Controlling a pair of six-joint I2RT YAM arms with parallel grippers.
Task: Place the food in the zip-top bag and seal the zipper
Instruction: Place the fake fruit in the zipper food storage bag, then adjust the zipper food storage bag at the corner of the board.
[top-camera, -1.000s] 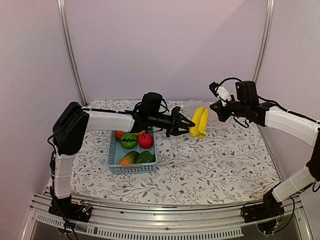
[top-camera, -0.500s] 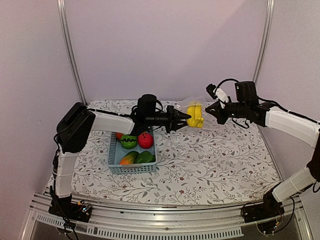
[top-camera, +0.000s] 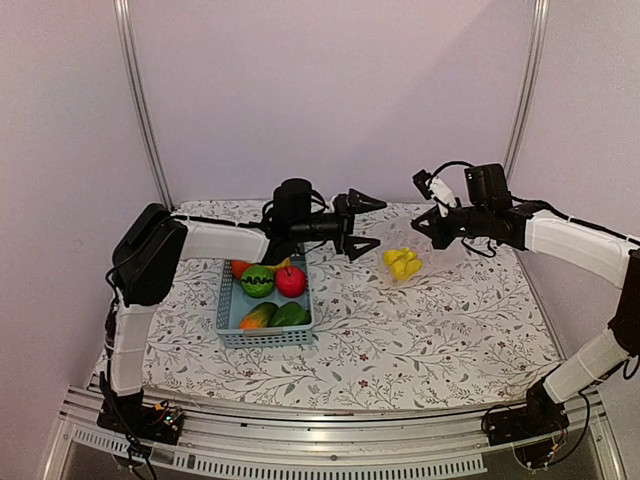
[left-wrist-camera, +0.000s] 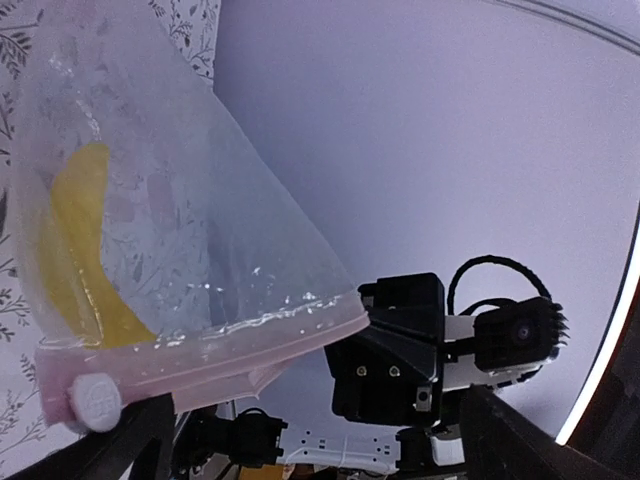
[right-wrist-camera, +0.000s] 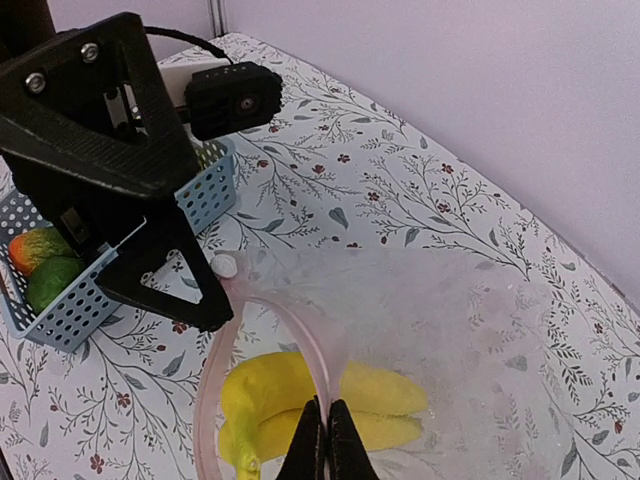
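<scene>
A yellow banana (top-camera: 402, 263) lies inside the clear zip-top bag (right-wrist-camera: 480, 330), low over the table. My right gripper (right-wrist-camera: 325, 440) is shut on the bag's pink zipper (right-wrist-camera: 300, 345) strip and holds the mouth up; in the top view it (top-camera: 420, 225) is just above the bag. The left gripper (top-camera: 368, 223) hangs open and empty to the left of the bag mouth. In the left wrist view, the banana (left-wrist-camera: 75, 250) shows through the bag, with the zipper (left-wrist-camera: 200, 355) and its white slider (left-wrist-camera: 93, 400) below it. More food sits in the basket: a red apple (top-camera: 291, 282) and green pieces (top-camera: 257, 281).
A light blue lattice basket (top-camera: 265, 337) stands on the floral tablecloth to the left of centre, under the left arm. Metal frame posts (top-camera: 140, 100) rise at the back corners. The back wall is close behind both grippers.
The left gripper has opened and let go of the banana, which dropped into the bag. The bag sagged down towards the table. The right gripper kept its hold.
</scene>
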